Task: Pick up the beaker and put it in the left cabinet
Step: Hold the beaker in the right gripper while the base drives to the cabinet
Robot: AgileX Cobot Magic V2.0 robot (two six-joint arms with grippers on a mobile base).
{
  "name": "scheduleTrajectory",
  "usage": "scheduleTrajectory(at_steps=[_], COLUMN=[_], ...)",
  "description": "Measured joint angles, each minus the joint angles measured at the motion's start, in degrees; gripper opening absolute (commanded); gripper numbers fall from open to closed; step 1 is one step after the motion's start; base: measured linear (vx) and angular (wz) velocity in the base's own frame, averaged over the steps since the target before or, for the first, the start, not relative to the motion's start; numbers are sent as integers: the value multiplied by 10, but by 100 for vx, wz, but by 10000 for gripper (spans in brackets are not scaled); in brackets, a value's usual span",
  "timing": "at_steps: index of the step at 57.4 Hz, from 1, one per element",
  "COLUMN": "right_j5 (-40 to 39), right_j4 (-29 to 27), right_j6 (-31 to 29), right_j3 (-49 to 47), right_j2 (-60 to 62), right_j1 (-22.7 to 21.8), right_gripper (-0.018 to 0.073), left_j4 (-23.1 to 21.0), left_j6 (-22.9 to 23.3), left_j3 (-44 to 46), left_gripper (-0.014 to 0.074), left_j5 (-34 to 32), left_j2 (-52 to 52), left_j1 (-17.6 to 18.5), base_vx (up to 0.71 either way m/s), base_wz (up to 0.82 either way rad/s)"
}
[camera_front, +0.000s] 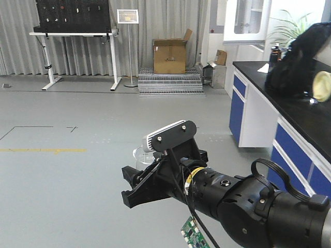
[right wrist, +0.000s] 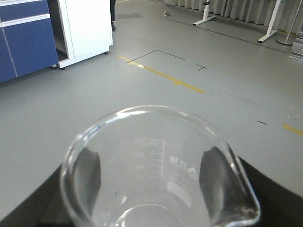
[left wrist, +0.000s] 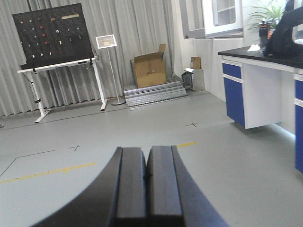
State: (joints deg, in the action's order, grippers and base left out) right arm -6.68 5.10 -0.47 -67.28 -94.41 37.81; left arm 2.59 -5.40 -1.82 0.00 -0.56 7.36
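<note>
Right gripper (right wrist: 150, 187) closed on the beaker (camera_front: 140, 155), held upright, mouth up, squarely within its grasp above the floor (camera_front: 67, 196); left gripper (left wrist: 146, 189) pressed together, empty.

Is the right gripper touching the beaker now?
Touching. The right wrist view shows the dark fingers pressed from both sides against the glass wall of the beaker.
</note>
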Motion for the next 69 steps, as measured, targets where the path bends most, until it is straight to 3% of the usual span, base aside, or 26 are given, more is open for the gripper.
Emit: scheduleTrajectory(at_steps=[69], right_j5=[2], right_j4=[0], right_j6=[0], right_j3=[1], right_j2=[-1], right_j1=[1], right_gripper=[-9], left_j4=[0], left_j6=[0], left_j3=[0], left_gripper=[1], left_j5=[0], left_j2=[0], left_j1=[0], base_vx=[77], base_wz=[6])
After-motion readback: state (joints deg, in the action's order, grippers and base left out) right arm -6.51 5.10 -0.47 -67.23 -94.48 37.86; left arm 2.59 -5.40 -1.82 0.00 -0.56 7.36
